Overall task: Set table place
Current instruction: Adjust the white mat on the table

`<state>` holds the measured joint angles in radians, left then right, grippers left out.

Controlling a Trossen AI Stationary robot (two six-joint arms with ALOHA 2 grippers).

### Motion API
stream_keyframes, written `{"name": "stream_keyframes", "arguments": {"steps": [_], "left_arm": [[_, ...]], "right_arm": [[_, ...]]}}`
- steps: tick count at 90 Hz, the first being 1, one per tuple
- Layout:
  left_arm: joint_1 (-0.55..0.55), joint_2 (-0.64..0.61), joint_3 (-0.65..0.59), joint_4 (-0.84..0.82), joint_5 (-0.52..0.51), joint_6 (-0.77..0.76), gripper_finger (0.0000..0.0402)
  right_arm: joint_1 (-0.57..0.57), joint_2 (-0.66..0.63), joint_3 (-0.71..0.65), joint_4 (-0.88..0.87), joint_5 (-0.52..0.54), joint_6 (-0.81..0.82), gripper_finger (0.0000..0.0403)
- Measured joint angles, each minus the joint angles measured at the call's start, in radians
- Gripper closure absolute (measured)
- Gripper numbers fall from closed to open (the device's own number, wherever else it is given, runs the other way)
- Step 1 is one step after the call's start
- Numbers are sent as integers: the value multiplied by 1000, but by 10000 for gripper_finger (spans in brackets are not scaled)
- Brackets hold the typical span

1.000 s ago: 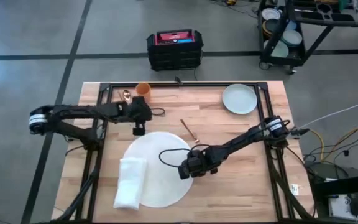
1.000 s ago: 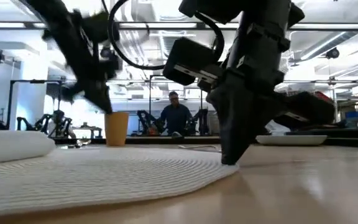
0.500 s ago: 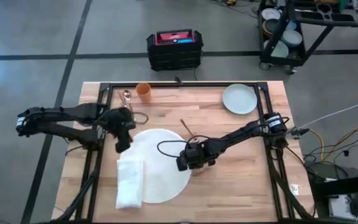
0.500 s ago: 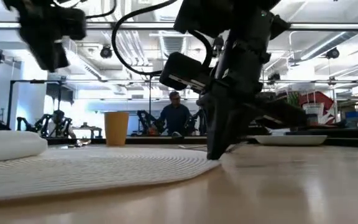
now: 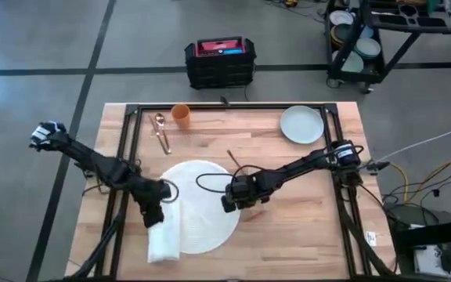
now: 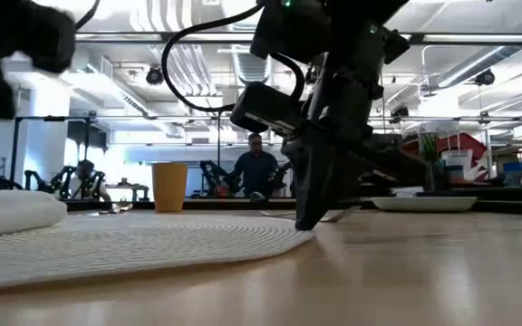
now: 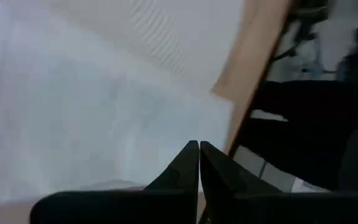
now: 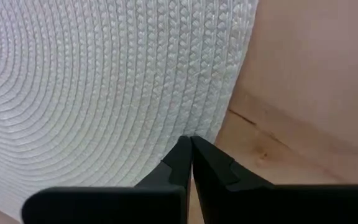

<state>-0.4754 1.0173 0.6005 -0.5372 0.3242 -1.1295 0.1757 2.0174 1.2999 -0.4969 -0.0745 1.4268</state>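
Observation:
The place, a large round white woven mat (image 5: 202,205), lies flat on the light-wood table (image 5: 304,227). A folded white napkin (image 5: 163,241) lies across the mat's left edge. My right gripper (image 5: 237,200) is shut, its fingers pointing down at the mat's right edge (image 8: 219,134). My left gripper (image 5: 153,216) is shut and hovers above the napkin's far end (image 7: 92,124); the low view shows it well above the table. A pale grey-green plate (image 5: 301,124) rests at the far right. My right gripper presses its shut fingertips (image 8: 185,152) down on the mat's right edge (image 6: 290,239), coming from above and a little tilted. The mat stays flat on the table. I see no gap between the fingers.
An orange cup (image 5: 180,114) and a spoon (image 5: 161,130) sit at the far left. A brown stick (image 5: 236,162) lies beyond the mat. A black frame rail (image 5: 225,106) borders the table. Bare wood lies to the right of the mat.
My left gripper has swung from beside the spoon toward the table's near edge and now hangs over the napkin. My right gripper has gone toward the far edge, and the mat has slid a little that way with it.

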Motion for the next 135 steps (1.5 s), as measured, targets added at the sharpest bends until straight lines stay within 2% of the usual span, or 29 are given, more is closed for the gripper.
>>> {"name": "stream_keyframes", "arguments": {"steps": [17, 44, 74, 101, 127, 135], "left_arm": [[-14, 98, -62, 122, -42, -16, 402], [-14, 231, -125, 111, -59, 75, 401], [21, 285, -159, 137, -64, 263, 401], [181, 277, -160, 117, -126, 407, 401], [352, 270, -147, 63, -195, 580, 401], [394, 267, -141, 42, -232, 589, 401]], "right_arm": [[0, -1, 0, 0, -6, -2, 403], [1, -5, -1, -9, -50, 5, 403], [76, -6, -10, -33, -137, 77, 403], [121, -4, -15, 49, -171, 200, 403], [121, -4, -14, 60, -169, 216, 403], [119, -4, -13, 56, -170, 215, 403]]}}
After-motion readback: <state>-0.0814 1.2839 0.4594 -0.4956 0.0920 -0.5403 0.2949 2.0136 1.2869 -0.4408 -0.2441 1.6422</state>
